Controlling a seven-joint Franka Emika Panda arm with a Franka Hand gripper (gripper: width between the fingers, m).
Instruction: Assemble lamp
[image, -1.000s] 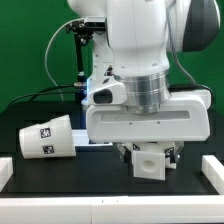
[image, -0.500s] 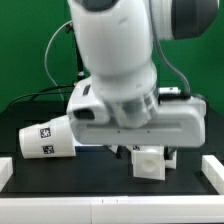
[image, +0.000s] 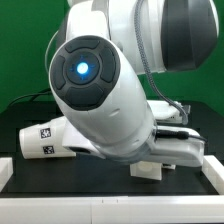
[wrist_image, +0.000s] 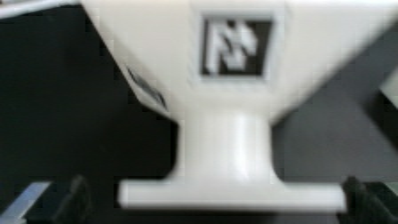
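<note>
The arm (image: 110, 110) fills the exterior view, shade (image: 45, 140) lying lower left; only the wrist view shows the hand (wrist_image: 214, 197) open, holding nothing, fingers (wrist_image: 75, 195) flanking the tagged bulb (wrist_image: 214, 90).

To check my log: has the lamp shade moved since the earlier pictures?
No. The shade lies where it was, beside the white rail at the exterior view's left.
</note>
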